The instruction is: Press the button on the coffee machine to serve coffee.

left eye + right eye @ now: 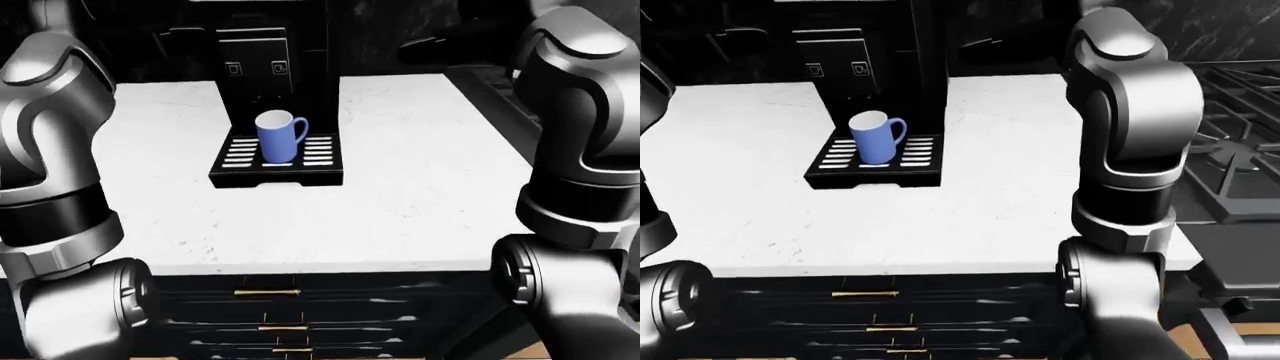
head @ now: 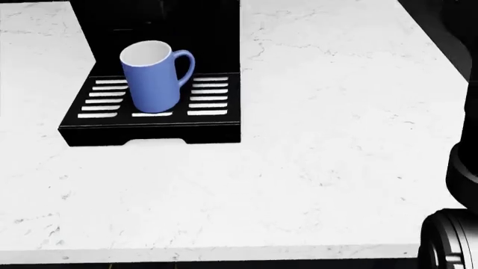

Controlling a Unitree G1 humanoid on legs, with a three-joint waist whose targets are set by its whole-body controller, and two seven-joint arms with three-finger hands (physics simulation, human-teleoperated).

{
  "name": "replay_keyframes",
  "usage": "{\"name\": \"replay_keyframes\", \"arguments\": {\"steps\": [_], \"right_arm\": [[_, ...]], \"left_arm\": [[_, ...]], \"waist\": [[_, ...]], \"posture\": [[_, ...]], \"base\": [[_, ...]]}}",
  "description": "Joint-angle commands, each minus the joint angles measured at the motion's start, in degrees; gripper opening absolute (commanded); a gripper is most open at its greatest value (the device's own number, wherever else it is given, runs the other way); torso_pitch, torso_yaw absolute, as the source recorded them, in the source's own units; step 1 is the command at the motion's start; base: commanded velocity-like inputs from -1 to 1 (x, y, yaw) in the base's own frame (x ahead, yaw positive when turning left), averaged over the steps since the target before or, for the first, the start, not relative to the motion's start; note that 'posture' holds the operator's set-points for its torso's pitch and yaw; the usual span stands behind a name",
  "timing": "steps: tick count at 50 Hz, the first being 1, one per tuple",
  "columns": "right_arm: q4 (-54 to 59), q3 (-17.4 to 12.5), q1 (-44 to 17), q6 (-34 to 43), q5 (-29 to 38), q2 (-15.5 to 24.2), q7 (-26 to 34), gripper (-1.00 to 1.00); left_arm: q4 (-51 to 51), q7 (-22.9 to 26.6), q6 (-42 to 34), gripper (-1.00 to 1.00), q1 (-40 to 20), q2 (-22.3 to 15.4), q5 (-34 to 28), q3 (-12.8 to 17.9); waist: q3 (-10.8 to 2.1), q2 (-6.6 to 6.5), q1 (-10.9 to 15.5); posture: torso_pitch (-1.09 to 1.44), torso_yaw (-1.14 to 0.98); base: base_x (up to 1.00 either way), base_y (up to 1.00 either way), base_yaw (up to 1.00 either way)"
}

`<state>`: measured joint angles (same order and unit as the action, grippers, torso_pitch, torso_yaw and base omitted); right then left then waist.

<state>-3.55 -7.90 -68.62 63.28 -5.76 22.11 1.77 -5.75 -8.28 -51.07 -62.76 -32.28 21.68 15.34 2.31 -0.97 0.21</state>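
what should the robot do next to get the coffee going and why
Probably raise one arm toward the two small buttons on the coffee machine. The blue mug already stands upright on the drip tray, and the hands show on either side of the machine, so nothing is on the buttons.

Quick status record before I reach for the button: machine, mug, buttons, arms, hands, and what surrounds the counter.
coffee machine: black, at the top of the white marble counter
blue mug: upright on the drip tray, empty as far as visible, handle to view right
buttons: two small squares above the mug
arms: both raised at the view edges
hands: partly in view at the top, either side of the machine
stove: right of the counter
drawers: dark, brass handles
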Motion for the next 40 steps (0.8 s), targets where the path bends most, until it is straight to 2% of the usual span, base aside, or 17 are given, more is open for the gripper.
{"name": "replay_keyframes", "arguments": {"steps": [1, 3, 4, 17, 18, 20, 21, 24, 25, 26, 27, 29, 30, 33, 35, 39, 40], "right_arm": [[-0.8, -0.7, -1.0, -1.4, 0.5, 0.3, 0.3, 1.0], [-0.7, -0.8, -1.1, -1.3, 0.7, 0.3, 0.3, 1.0], [-0.8, -0.8, -0.9, -1.3, 0.8, 0.2, 0.3, 1.0], [-2.0, -1.7, -0.4, -1.3, 0.9, -0.3, -0.7, 1.0], [-1.9, -1.9, -0.6, -1.3, 0.6, -0.4, -0.9, 1.0], [-1.4, -1.7, -0.7, -1.5, 0.6, -0.2, -1.3, 1.0], [-1.5, -1.8, -0.8, -1.6, 0.4, -0.3, -1.4, 1.0], [-1.8, -1.5, -0.7, -1.4, 0.1, -0.3, -1.6, 1.0], [-1.7, -1.6, -0.6, -1.6, 0.0, -0.3, -1.6, 1.0], [-1.6, -1.6, -0.6, -1.6, 0.0, -0.2, -1.7, 1.0], [-1.6, -1.6, -0.7, -1.5, -0.1, -0.2, -1.7, 1.0], [-1.2, -1.6, -1.0, -1.6, -0.1, -0.1, -1.9, 1.0], [-1.3, -1.5, -1.0, -1.4, -0.2, -0.1, -1.9, 1.0], [-1.5, -1.5, -0.8, -1.4, -0.3, 0.0, -1.9, 1.0], [-1.3, -1.4, -1.1, -1.4, -0.4, 0.0, -1.8, 1.0], [-1.0, -1.2, -1.2, -1.4, -0.4, 0.1, -1.6, 1.0], [-1.2, -1.3, -1.1, -1.3, -0.4, 0.0, -1.7, 1.0]], "left_arm": [[0.2, -0.1, 1.7, 1.0, -0.7, -0.2, -0.2, -0.2], [0.5, -0.2, 1.3, 1.0, -0.8, -0.2, -0.1, -0.2], [0.7, -0.3, 1.0, 1.0, -1.0, -0.2, -0.1, -0.2], [0.3, -0.1, 2.1, 1.0, 0.0, 0.2, -0.1, -0.2], [0.4, -0.2, 1.9, 1.0, -0.1, 0.2, 0.0, -0.2], [0.8, -0.3, 1.4, 1.0, -0.1, 0.0, 0.1, -0.1], [0.8, -0.3, 1.4, 1.0, -0.1, 0.0, 0.2, -0.1], [0.6, -0.3, 1.8, 1.0, 0.2, 0.1, 0.2, -0.1], [0.7, -0.3, 1.8, 1.0, 0.3, 0.0, 0.2, -0.1], [0.7, -0.3, 1.8, 1.0, 0.2, 0.0, 0.2, -0.1], [0.5, -0.3, 1.8, 1.0, 0.1, 0.0, 0.2, -0.1], [0.6, -0.4, 1.7, 1.0, 0.0, 0.0, 0.3, -0.1], [0.7, -0.4, 1.6, 1.0, 0.0, 0.0, 0.3, -0.1], [0.6, -0.5, 1.6, 1.0, -0.1, 0.0, 0.3, -0.1], [0.5, -0.5, 1.5, 1.0, -0.3, 0.0, 0.4, -0.2], [0.0, -0.5, 1.8, 1.0, -0.6, 0.0, 0.3, -0.3], [0.1, -0.4, 1.8, 1.0, -0.5, 0.1, 0.3, -0.3]], "waist": [[-0.58, -0.26, -0.6], [-1.58, -2.66, -1.2], [0.02, -1.22, -0.9], [-0.39, -0.73, -1.0], [-1.55, -0.87, -1.0], [-0.41, 3.46, 0.5], [0.24, 3.3, 0.4], [-0.43, -2.37, -0.2], [0.52, -3.38, 0.4], [0.7, -0.92, 0.0], [-0.86, -1.5, -0.4], [0.66, 3.51, -0.8], [0.68, 4.09, -0.9], [-1.02, -0.95, -1.0], [-0.16, -0.28, -0.6], [-0.42, 0.56, -0.3], [-1.59, 0.0, -0.5]], "posture": [[0.0, 0.0], [0.0, 0.0], [0.0, 0.0], [0.0, 0.0], [0.0, 0.0], [0.0, 0.0], [0.0, 0.0], [0.0, 0.0], [0.0, 0.0], [0.0, 0.0], [0.0, 0.0], [0.0, 0.0], [0.0, 0.0], [0.0, 0.0], [0.0, 0.0], [0.0, 0.0], [0.0, 0.0]], "base": [[0.0, 0.0, 0.0], [0.0, 0.0, 0.0], [0.0, 0.0, 0.0], [0.0, 0.0, 0.0], [0.0, 0.86, 0.0], [0.0, 0.77, 0.0], [0.0, 0.0, 0.0], [0.0, 0.0, 0.0], [0.0, 0.0, 0.0], [0.0, 0.0, 0.0], [0.0, 0.41, 0.0], [0.0, 0.85, 0.0], [0.0, 0.16, 0.0], [0.0, 0.0, 0.0], [0.0, 0.0, 0.0], [0.0, 0.0, 0.0], [0.0, 0.38, 0.0]]}}
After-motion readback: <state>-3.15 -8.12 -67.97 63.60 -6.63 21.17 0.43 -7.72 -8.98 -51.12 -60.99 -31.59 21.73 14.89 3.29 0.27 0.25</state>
